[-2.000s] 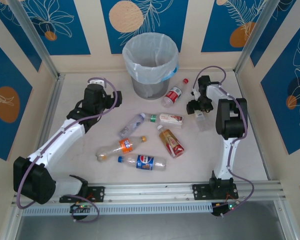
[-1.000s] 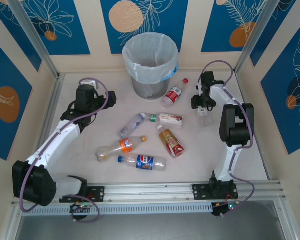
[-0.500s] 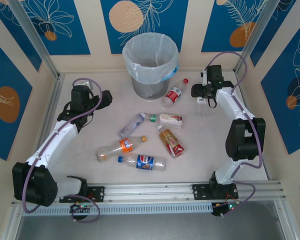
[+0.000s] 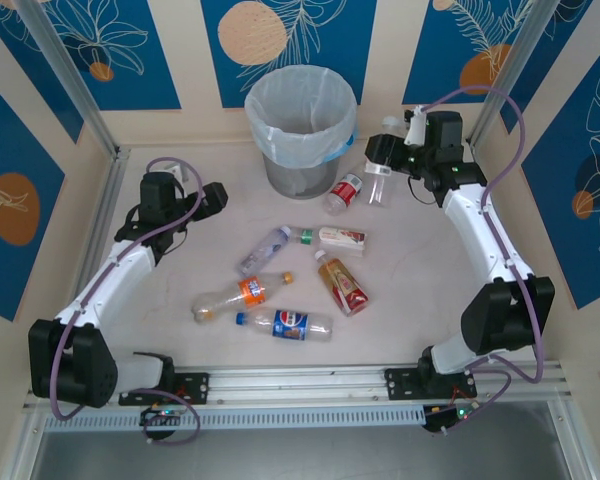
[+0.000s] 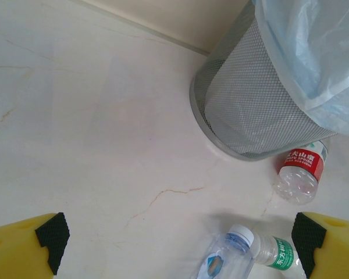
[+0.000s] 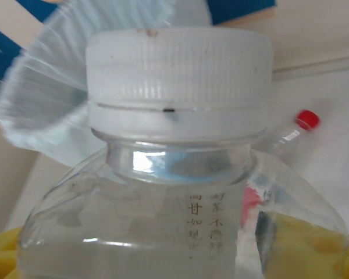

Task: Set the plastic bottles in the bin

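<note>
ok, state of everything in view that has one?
left claw: open, empty.
right claw: shut on the white-capped bottle.
white-capped bottle: held, capped, beside the bin, not over it.
bin: upright, bag-lined.
red-label bottle: lying by the bin, capped.
clear blue-label bottle: lying, capped.
green-and-white bottle: lying.
orange-label bottle: lying, capped.
brown-label bottle: lying, capped.
Pepsi bottle: lying, capped.

The bin (image 4: 292,178) at the back; all else before or beside it
lone bottle (image 4: 345,192) lies just right-front of the bin; five bottles (image 4: 343,284) mid-table, nearer; held bottle (image 4: 378,187) in right gripper (image 4: 380,162), right of the bin
</note>
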Action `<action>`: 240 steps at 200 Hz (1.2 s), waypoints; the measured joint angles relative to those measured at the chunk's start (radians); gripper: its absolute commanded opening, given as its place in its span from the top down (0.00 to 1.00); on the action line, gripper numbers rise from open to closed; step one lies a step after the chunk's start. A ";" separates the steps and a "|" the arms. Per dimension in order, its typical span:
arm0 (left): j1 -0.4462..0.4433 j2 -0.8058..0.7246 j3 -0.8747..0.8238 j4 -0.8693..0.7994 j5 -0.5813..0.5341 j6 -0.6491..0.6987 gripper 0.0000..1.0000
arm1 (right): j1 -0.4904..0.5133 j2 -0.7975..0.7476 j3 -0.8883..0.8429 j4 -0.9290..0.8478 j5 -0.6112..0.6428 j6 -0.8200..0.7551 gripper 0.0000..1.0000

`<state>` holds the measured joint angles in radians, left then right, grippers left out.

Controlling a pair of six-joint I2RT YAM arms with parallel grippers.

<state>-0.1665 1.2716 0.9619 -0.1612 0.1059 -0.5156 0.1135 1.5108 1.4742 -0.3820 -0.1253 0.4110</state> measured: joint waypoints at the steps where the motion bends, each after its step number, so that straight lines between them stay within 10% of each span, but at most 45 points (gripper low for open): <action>1: 0.000 0.000 0.000 0.000 0.000 0.000 0.01 | 0.001 0.000 0.002 0.001 -0.002 0.002 0.49; 133: 0.002 0.022 -0.001 -0.003 0.068 0.001 0.01 | 0.072 0.342 0.514 0.270 -0.140 0.367 0.48; 240: 0.003 0.021 -0.006 -0.025 0.148 0.004 0.01 | 0.109 0.768 1.029 0.239 -0.069 0.328 0.48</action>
<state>-0.1635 1.2926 0.9562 -0.1864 0.2543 -0.5114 0.2226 2.2787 2.5031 -0.1429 -0.1944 0.7387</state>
